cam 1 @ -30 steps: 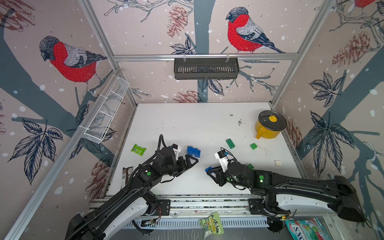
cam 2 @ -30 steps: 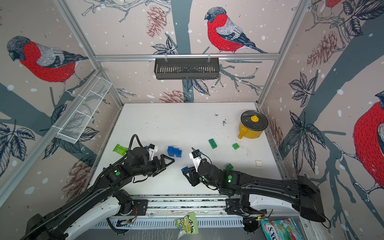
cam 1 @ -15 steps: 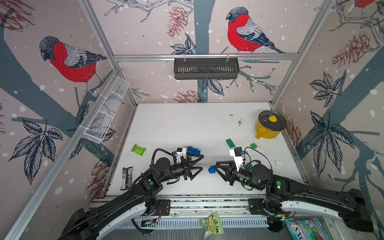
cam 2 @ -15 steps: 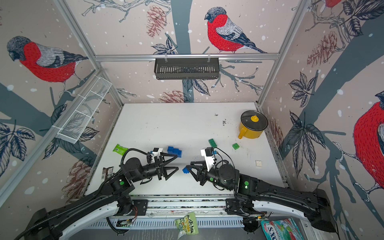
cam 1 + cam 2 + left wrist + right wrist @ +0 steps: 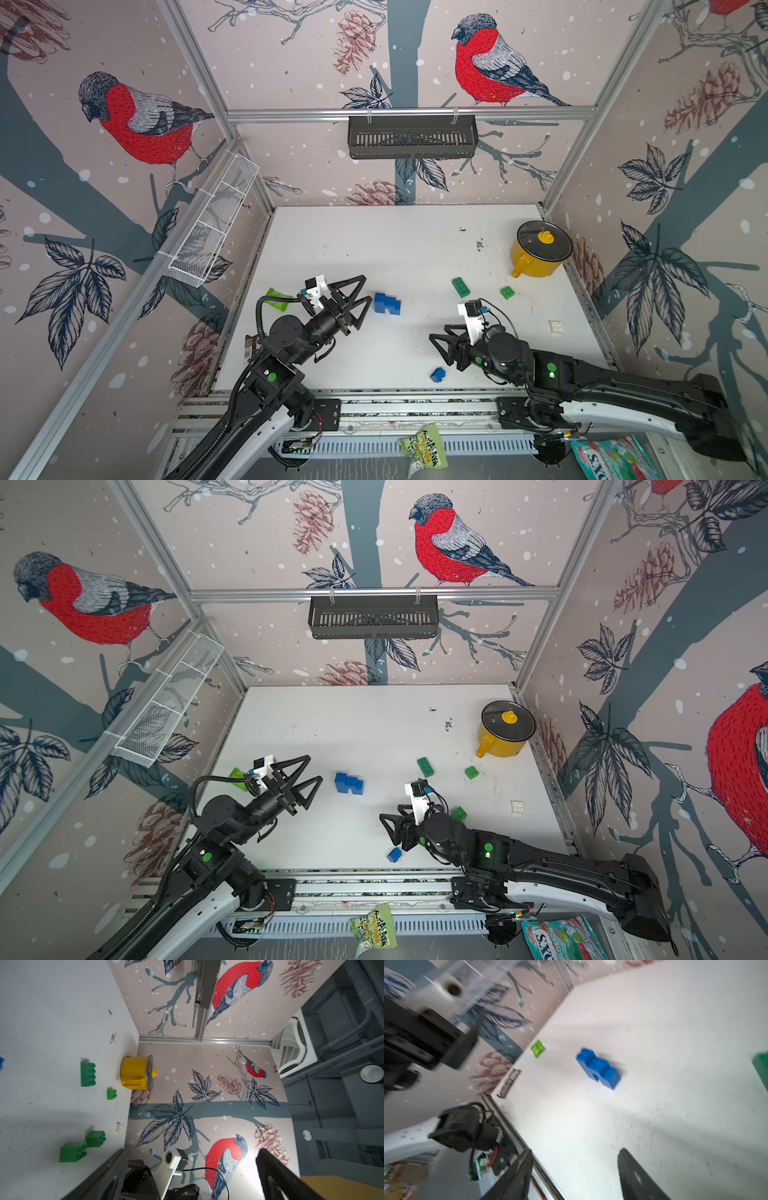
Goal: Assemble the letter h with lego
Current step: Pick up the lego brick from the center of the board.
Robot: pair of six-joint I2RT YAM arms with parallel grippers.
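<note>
Blue lego bricks (image 5: 387, 303), joined into one stepped piece with a notch on its near side, are sitting near the middle of the white table (image 5: 374, 249); the left gripper (image 5: 365, 288) is hovering just beside them, not touching, with its fingers spread wide and nothing between them. A small blue brick (image 5: 437, 374) is lying tilted close to the table's front edge; the right gripper (image 5: 438, 331) is hanging just beside it, and in the right wrist view its fingers (image 5: 633, 1178) are standing partly apart with only bare table showing in the gap, so it is gripping nothing; that view is blurred. An oblong green brick (image 5: 460, 286) and a small green brick (image 5: 507, 292) are resting farther back, well apart from the blue ones and near each other; a yellow pot (image 5: 536, 262) with its dark lid on is standing beyond them by the right wall. A white brick (image 5: 556, 326) is lying alone near the table's right edge. In the left wrist view two more green bricks (image 5: 95, 1138) are sitting close together beside the right arm; whether they are touching cannot be told. A flat light-green packet (image 5: 277, 299) is lying at the table's left edge, partly behind the left arm.
</note>
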